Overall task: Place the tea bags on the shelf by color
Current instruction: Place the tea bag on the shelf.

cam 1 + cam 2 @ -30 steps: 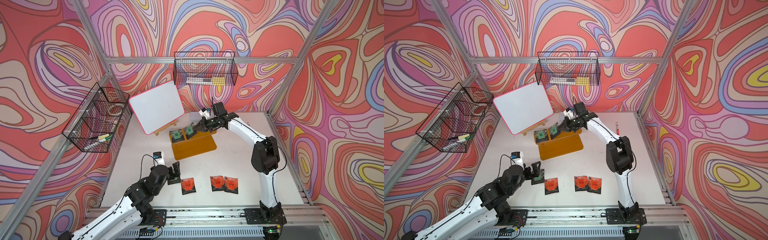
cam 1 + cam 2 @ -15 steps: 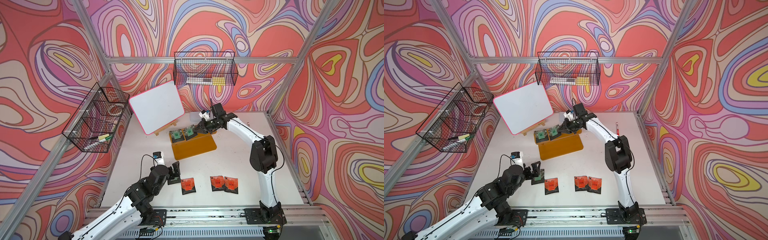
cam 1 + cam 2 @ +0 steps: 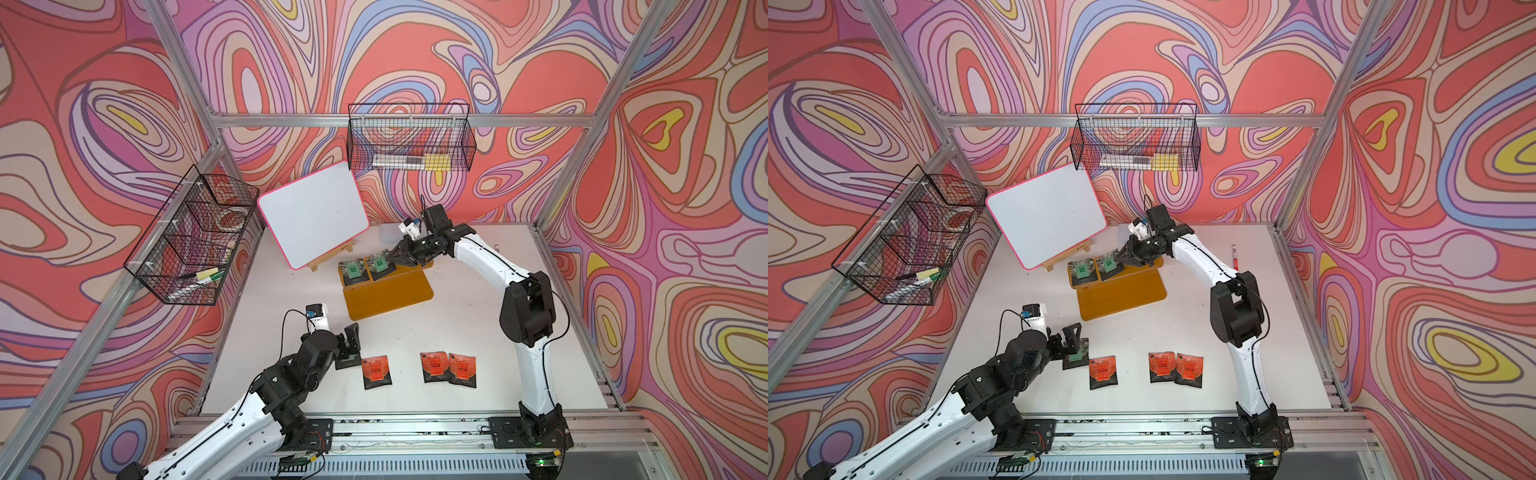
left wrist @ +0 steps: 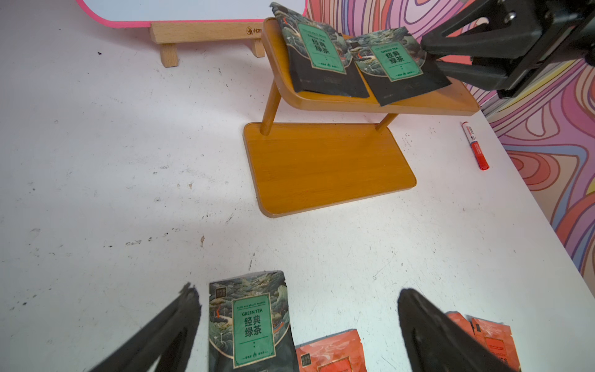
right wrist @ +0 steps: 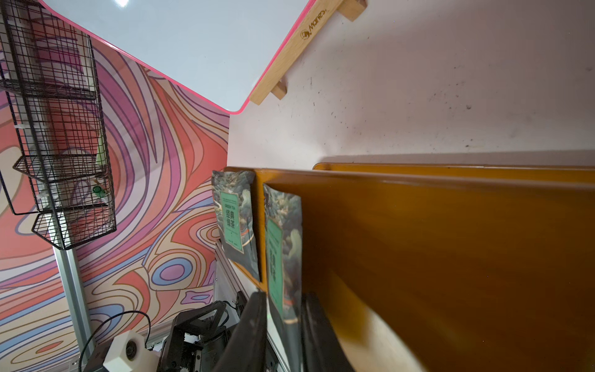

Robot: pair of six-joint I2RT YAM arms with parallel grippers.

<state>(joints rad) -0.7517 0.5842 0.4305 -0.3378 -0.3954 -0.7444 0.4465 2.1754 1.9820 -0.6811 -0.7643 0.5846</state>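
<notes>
The mustard shelf [image 3: 388,293] [image 3: 1121,293] stands mid-table. Two green tea bags [image 3: 353,268] [image 3: 379,264] lie on its upper board [image 4: 418,100]. My right gripper [image 3: 392,259] [image 5: 285,299] straddles the edge of the nearer green tea bag [image 5: 283,244], jaws slightly parted, with a thin gap beside one finger. My left gripper [image 4: 297,309] [image 3: 1073,349] hangs wide open over a third green tea bag [image 4: 251,322] lying flat on the table. Three orange-red tea bags [image 3: 376,370] [image 3: 434,365] [image 3: 462,369] lie along the front.
A pink-edged whiteboard [image 3: 313,220] on a wooden easel stands just behind the shelf. Black wire baskets [image 3: 191,245] [image 3: 409,141] hang on the left and back walls. A red marker [image 3: 1234,257] lies near the table's right edge.
My right gripper has hardly moved, but its jaws have loosened from shut. The left arm has not moved.
</notes>
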